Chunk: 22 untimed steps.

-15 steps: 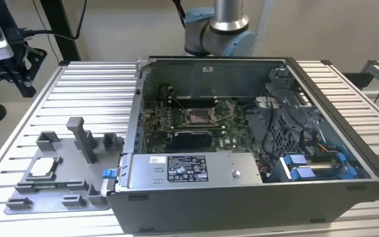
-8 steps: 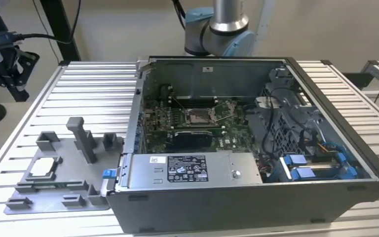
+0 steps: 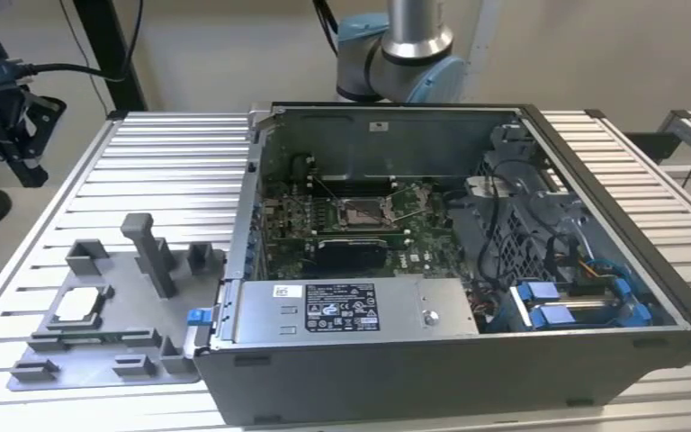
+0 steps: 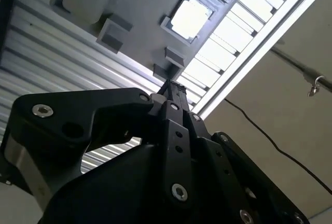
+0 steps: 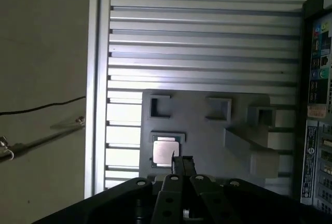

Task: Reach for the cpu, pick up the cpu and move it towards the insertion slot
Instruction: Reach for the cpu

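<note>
The cpu [image 3: 78, 306] is a small silvery square lying in a grey holder on the fixture plate [image 3: 118, 355], at the exterior view's left, outside the case. It also shows in both wrist views [image 5: 167, 149] [image 4: 189, 18]. My gripper [image 3: 15, 148] hangs at the exterior view's far left edge, well above the table and apart from the cpu. Its black fingers [image 5: 181, 166] sit together, shut on nothing, and point toward the cpu. The insertion slot [image 3: 362, 211] is the silver-framed socket with a thin lever on the motherboard inside the open case.
The open computer case [image 3: 466, 378] stands on the slatted metal table [image 3: 166, 162], with cables and blue drive clips at its right. A tall grey post [image 3: 154, 256] and several low blocks rise from the fixture plate. The arm's base [image 3: 399, 54] stands behind the case.
</note>
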Motion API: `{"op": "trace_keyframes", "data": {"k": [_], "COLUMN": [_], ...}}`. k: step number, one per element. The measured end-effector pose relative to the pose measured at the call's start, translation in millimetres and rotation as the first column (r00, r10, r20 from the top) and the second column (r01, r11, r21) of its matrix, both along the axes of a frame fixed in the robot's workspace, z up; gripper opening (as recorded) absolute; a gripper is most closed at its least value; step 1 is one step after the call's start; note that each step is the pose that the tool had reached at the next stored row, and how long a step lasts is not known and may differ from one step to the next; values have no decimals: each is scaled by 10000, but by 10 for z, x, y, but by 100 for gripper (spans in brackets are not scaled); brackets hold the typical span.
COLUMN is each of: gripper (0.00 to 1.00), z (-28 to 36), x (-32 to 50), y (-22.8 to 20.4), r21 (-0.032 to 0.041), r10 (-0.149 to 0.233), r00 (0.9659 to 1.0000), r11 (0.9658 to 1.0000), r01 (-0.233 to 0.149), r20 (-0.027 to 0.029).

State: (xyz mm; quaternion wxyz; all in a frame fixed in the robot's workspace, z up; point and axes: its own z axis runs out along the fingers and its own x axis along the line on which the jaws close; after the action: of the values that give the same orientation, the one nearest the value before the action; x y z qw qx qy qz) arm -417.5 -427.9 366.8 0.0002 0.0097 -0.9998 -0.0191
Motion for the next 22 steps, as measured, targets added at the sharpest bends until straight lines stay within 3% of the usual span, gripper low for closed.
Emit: {"op": "trace_keyframes", "data": {"k": [6, 7, 22], "gripper": [0, 100, 100], "z": [0, 0, 0], "x": [-1, -1, -1], "y": [1, 1, 1], "r21": [0, 0, 0], "r10": [1, 2, 9], "r00": [10000, 10000, 10000], "r11": [10000, 10000, 10000], "r01": [-1, -2, -9], "r20": [0, 0, 0]}}
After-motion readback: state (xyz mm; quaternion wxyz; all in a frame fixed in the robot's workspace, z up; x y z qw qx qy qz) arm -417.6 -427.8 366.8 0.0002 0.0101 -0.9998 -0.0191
